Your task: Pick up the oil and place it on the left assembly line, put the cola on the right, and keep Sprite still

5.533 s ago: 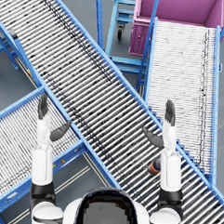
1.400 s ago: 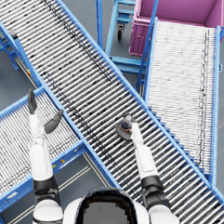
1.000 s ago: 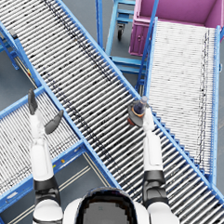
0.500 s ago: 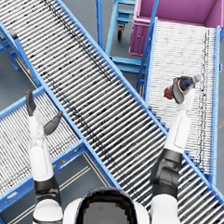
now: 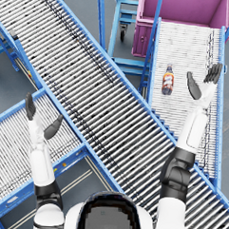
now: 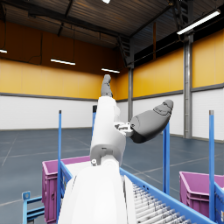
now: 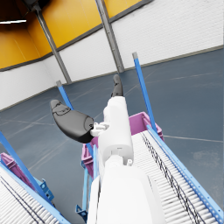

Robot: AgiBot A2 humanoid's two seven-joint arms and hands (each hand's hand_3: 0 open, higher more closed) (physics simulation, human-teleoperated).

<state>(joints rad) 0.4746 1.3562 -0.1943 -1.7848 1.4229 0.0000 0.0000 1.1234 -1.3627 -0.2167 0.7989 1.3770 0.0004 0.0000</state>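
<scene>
A brown cola bottle [image 5: 168,80] with a red label lies on the rollers of the right assembly line [image 5: 186,49], its cap toward the pink bin [image 5: 188,11]. My right hand [image 5: 204,85] hovers just to the right of the bottle, open, its fingers spread and apart from it. My left hand [image 5: 39,122] is raised over the left assembly line [image 5: 10,149], open and holding nothing. The wrist views show each hand, left hand [image 6: 142,123] and right hand [image 7: 76,124], bare against the hall. No oil or Sprite bottle is in view.
A long diagonal roller conveyor [image 5: 89,86] with blue side rails runs between the two lines. Blue frame posts and a cart [image 5: 123,21] stand beside the pink bin. Grey floor shows between the conveyors.
My right hand carried the cola from the middle conveyor to the right line and let it go; the bottle now lies on the rollers. The left arm has barely moved.
</scene>
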